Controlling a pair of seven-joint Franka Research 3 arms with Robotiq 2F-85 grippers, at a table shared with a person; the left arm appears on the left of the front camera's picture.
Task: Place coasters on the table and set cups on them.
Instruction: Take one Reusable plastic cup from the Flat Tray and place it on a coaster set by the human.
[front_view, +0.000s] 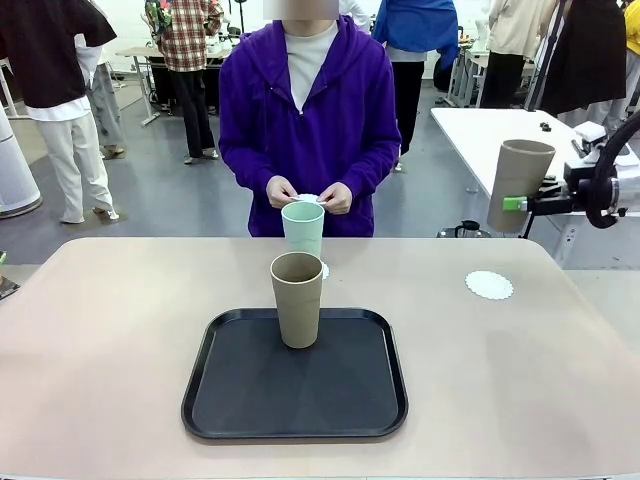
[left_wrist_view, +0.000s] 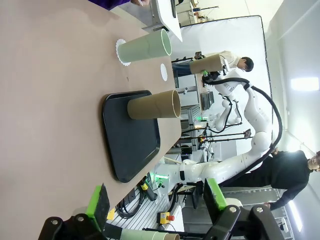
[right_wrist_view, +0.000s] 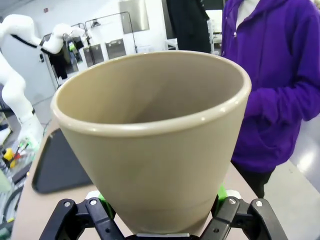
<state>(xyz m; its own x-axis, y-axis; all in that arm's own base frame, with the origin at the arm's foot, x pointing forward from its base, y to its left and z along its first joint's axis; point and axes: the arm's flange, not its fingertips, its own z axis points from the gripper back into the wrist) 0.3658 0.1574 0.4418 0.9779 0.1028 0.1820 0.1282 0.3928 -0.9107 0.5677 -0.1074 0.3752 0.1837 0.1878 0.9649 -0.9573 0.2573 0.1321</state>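
The right gripper (front_view: 515, 204) is clamping its jaws tight around the lower part of a taupe cup (front_view: 521, 180), holding it in the air by the far right corner of the table (front_view: 120, 340). A bare coaster (front_view: 489, 285) is lying near the right edge. The mint cup (front_view: 302, 228) is standing on another coaster (front_view: 325, 270) at the far edge, before the person (front_view: 305, 110), who is fingering a third coaster (front_view: 308, 198). A second taupe cup (front_view: 297, 298) is standing on the black tray (front_view: 230, 400) by the near edge. The left gripper (left_wrist_view: 157, 200) is hanging wide apart, holding nothing.

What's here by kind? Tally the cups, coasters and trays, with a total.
Cups: 3 (mint cup, taupe cup on tray, taupe cup in right tool)
Coasters: 3 (one under mint cup, one on table, one in person's hands)
Tray: 1
Total: 7
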